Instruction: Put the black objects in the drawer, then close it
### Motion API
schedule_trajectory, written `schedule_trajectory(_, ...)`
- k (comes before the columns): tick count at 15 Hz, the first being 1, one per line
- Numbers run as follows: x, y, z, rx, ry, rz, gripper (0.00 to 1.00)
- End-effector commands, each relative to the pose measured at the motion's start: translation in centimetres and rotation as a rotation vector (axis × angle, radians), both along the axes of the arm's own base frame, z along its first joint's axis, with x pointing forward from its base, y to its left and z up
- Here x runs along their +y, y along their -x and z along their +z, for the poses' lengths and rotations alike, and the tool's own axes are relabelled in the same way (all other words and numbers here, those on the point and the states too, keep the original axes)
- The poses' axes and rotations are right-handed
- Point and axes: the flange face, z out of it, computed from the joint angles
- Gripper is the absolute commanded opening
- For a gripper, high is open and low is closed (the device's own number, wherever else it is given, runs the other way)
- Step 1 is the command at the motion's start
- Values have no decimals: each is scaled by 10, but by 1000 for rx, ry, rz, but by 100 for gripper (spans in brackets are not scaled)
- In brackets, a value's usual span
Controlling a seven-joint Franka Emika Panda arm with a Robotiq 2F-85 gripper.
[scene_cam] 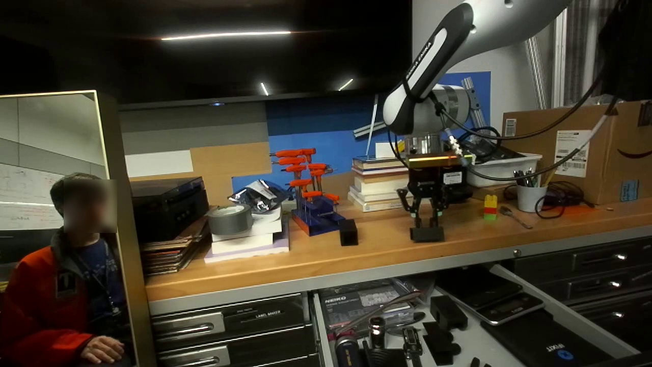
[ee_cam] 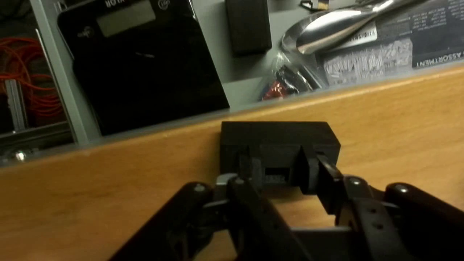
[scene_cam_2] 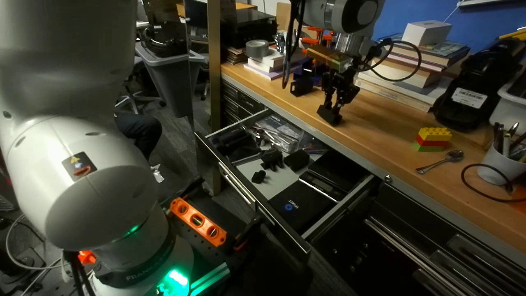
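My gripper (scene_cam: 427, 225) is shut on a black block (ee_cam: 281, 133), one of the black objects, with the fingers (ee_cam: 309, 170) pressed against opposite sides of it. In both exterior views this block is low over the wooden bench, near the front edge; whether it touches the wood I cannot tell. Another black block (scene_cam: 349, 232) stands on the bench beside the red-orange rack. Below, the drawer (scene_cam_2: 283, 181) is pulled open. Inside lie a black block (scene_cam_2: 296, 159), a second black piece (scene_cam_2: 271, 159) and a small one (scene_cam_2: 259, 176).
The drawer also holds a scale (ee_cam: 145, 72), a flat black iFixit case (scene_cam_2: 296, 205) and assorted tools. On the bench stand the rack of red handles (scene_cam: 316, 214), stacked books (scene_cam: 379, 186), toy bricks (scene_cam: 490, 208), a spoon (scene_cam: 514, 216) and a pen cup (scene_cam: 531, 198).
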Motion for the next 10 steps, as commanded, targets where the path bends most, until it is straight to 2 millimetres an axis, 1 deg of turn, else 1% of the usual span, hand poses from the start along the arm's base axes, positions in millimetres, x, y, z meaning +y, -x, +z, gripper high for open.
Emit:
schedule_trajectory(1,7,55,5,11,-34,-60,23)
schedule_trajectory(3,13,77,2,15,-43,-92,23)
schedule_trajectory(5,19,96,-6,11,-49,-137,23)
schedule_trajectory(7,25,112,-18,-21,-54,-194,23)
schedule_trajectory(10,34,131,-43,-120,-22,-291,23)
